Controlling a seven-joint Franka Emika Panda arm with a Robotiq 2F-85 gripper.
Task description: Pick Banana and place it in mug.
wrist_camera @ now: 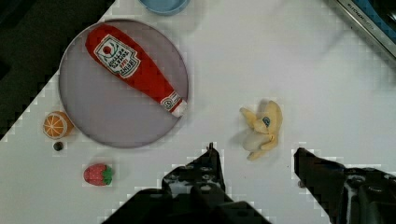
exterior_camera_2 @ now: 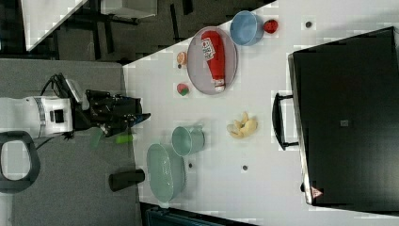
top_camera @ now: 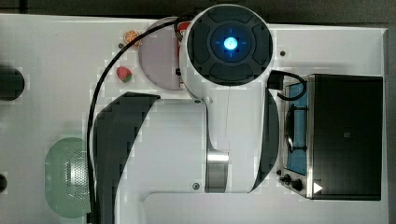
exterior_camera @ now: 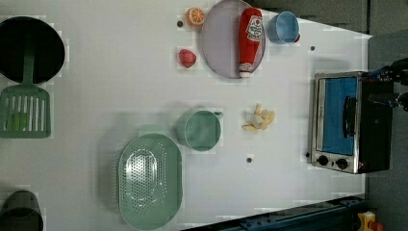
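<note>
With its jaws spread and empty, the black gripper (wrist_camera: 256,161) should descend squarely over the small, curved, pale yellow toy banana (wrist_camera: 261,128), right of centre in the wrist view, and pinch across its narrow body.

In the top view the arm (top_camera: 219,116) hides the plate (top_camera: 156,58) partly

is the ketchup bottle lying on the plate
Yes, in the left view the red ketchup bottle lies flat across the grey plate, its cap end reaching the rim.
</note>
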